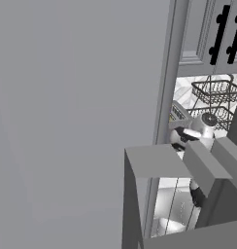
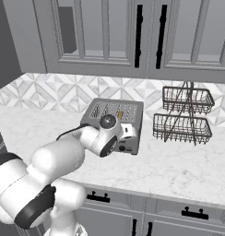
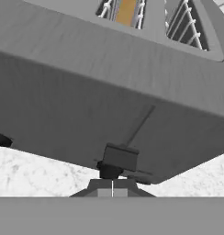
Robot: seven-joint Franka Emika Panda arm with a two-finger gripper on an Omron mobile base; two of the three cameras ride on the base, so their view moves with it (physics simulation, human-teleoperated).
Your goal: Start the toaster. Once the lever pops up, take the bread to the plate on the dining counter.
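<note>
Looking from the left base camera, a tall grey cabinet side blocks most of the scene. Through a narrow gap on the right, the corner of the toaster shows on a marble counter, with the arm's white wrist just beside it and a two-tier wire basket behind.

From the right base camera, the white arm reaches forward from the lower left to the grey toaster, which stands on the white marble counter under grey upper cabinets. The wrist covers the toaster's front face. A thin tan edge of the bread peeks from one top slot. The wire basket stands well apart to the right.

From the hand camera, the toaster's grey front wall looms very close. The gripper sits at the bottom with its two tips pressed together, holding nothing, right at the dark lever low on the wall. Up top, the bread stands upright inside a slot between white wire guides.

The slice looks light, stiff and somewhat crumbly, so a hard squeeze could likely break it. The best hold is probably its upper edge, pinched across its thin faces once it rises.
</note>
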